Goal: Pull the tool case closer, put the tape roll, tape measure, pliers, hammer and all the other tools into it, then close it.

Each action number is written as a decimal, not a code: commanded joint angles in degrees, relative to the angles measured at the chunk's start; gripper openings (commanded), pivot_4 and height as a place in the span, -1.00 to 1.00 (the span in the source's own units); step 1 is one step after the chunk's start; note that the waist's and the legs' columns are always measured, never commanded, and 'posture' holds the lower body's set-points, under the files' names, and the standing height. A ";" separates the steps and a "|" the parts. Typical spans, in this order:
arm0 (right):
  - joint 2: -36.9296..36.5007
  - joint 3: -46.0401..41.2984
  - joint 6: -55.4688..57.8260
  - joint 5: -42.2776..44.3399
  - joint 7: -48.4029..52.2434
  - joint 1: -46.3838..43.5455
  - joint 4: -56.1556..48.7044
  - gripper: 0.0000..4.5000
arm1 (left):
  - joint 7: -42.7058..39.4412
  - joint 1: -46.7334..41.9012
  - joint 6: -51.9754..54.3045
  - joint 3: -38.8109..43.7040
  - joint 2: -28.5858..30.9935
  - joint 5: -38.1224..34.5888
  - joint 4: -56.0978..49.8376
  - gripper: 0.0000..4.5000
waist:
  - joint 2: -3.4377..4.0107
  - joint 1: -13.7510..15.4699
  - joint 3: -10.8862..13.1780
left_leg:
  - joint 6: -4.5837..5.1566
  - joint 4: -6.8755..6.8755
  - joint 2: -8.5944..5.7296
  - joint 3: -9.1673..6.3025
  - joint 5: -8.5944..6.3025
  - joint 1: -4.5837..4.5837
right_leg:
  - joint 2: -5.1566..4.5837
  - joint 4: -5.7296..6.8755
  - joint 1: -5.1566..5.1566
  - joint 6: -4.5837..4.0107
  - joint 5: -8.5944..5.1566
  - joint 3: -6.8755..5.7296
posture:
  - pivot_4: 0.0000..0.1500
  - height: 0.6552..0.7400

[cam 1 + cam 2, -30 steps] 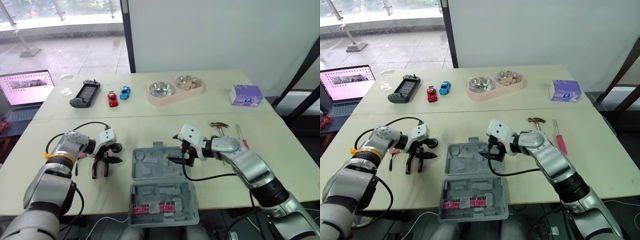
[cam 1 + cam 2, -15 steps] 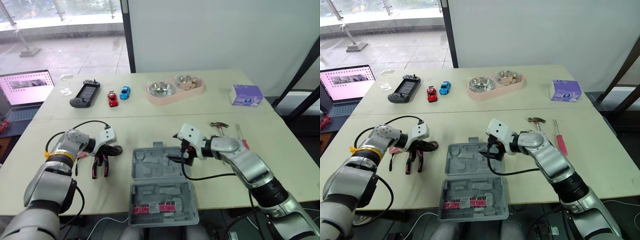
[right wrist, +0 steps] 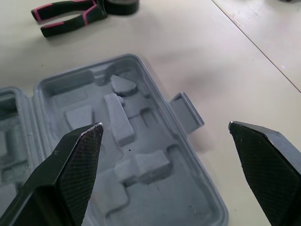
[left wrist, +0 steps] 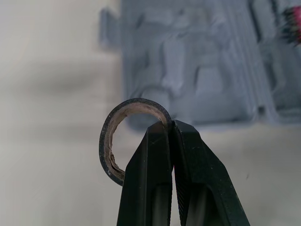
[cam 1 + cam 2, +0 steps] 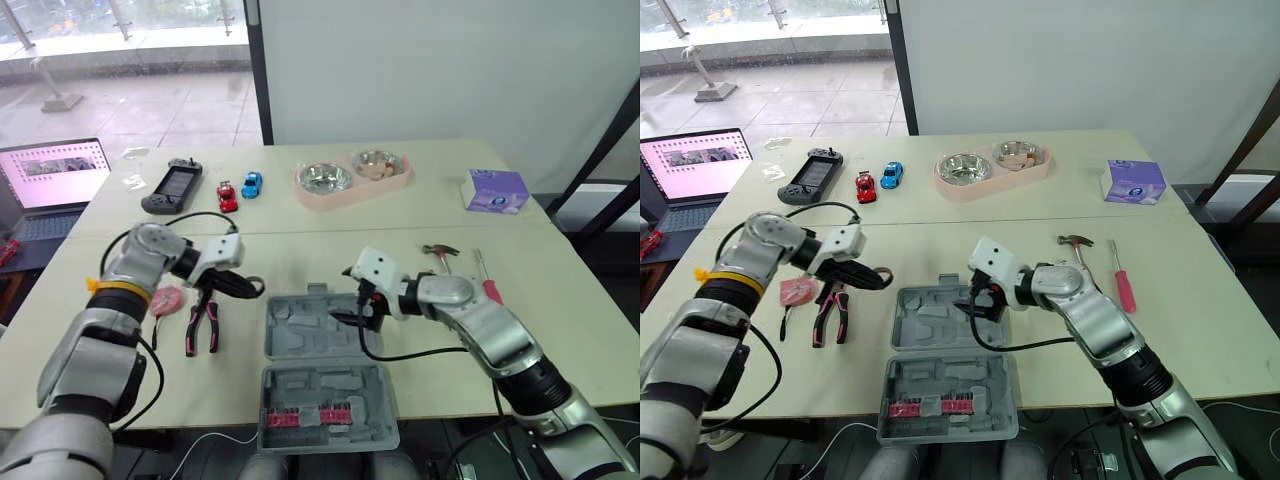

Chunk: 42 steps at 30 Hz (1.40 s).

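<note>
The grey tool case (image 5: 300, 338) lies open at the table's front edge, with pink bits in its near half. My left gripper (image 5: 246, 288) is shut on the black tape roll (image 4: 106, 141) and holds it above the table just left of the case. My right gripper (image 3: 164, 136) stands open over the case's far half with nothing between its fingers. The pink-and-black pliers (image 5: 200, 326) and a pink tape measure (image 5: 165, 298) lie left of the case. The hammer (image 5: 440, 253) and a pink screwdriver (image 5: 1120, 278) lie to its right.
A laptop (image 5: 50, 180) sits at the far left. A game controller (image 5: 172, 187), two toy cars (image 5: 227, 196), a pink double bowl (image 5: 350, 178) and a purple box (image 5: 495, 190) line the far half of the table.
My left gripper has lifted the tape roll from beside the pliers and carried it right, toward the case. The right arm has barely moved.
</note>
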 commanded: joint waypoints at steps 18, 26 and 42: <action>0.27 -1.30 1.65 0.70 -0.14 0.99 -4.77 1.00 | 5.03 -1.73 -9.36 -3.77 -6.42 8.37 8.34 -0.98 | -0.01 0.00 0.00 | 0.00 0.03 0.00 0.00 0.00 -0.03 | 0.02 0.03 -0.03 0.00 0.00 0.00 | 1.00 0.61; 0.22 -1.85 2.17 1.19 -0.30 1.16 -5.36 1.00 | 6.18 -2.39 -11.19 -3.46 -6.48 10.40 10.69 -0.98 | -0.01 -0.09 0.00 | 0.00 0.04 0.00 0.00 0.00 -0.03 | 0.03 0.05 -0.04 0.00 0.00 0.00 | 1.00 0.61; 0.32 -2.05 2.08 1.13 -0.54 0.92 -4.76 1.00 | 5.55 -3.57 -9.42 -1.39 -7.19 8.59 8.52 0.30 | -0.01 -0.03 0.00 | 0.00 0.05 0.00 0.00 0.00 -0.03 | 0.02 0.06 -0.04 0.00 0.00 0.00 | 1.00 0.61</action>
